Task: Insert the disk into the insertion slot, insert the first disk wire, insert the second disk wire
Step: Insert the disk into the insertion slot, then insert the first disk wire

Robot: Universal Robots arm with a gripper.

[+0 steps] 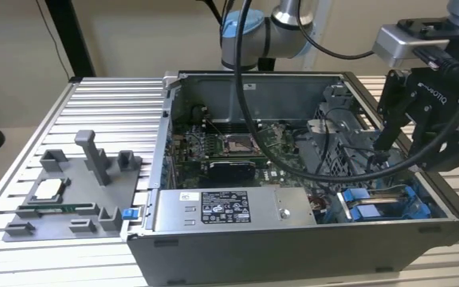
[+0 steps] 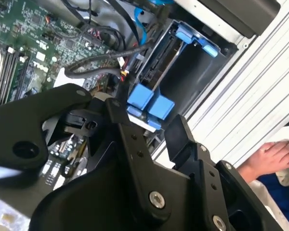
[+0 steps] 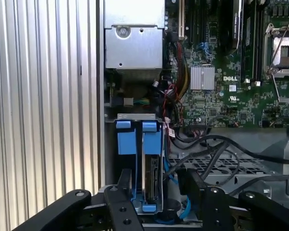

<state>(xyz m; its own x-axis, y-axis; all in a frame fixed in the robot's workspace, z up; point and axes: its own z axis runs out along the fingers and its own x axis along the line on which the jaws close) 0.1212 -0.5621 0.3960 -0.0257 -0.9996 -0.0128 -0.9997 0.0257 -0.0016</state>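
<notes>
My black gripper (image 1: 397, 156) hangs open over the case's end at the exterior view's right, above the insertion slot (image 1: 389, 206). In both wrist views its fingers (image 3: 119, 204) are spread wide with nothing held between them. The disk (image 3: 152, 168) stands edge-on in its blue carrier inside the slot (image 3: 135, 163), with two blue tabs (image 2: 149, 103) between the gripper's (image 2: 147, 113) fingers. Loose black wires with a small connector (image 2: 123, 73) lie just beside one fingertip, not gripped. A blue cable (image 2: 137, 24) runs along the bay.
The grey labelled power-supply box (image 1: 222, 209) fills the case's front beside the bay. The green motherboard (image 1: 238, 146) lies behind it. A grey fixture (image 1: 70, 197) with parts sits on the slatted table (image 1: 110, 101). A person's hand (image 2: 272, 156) rests outside the case.
</notes>
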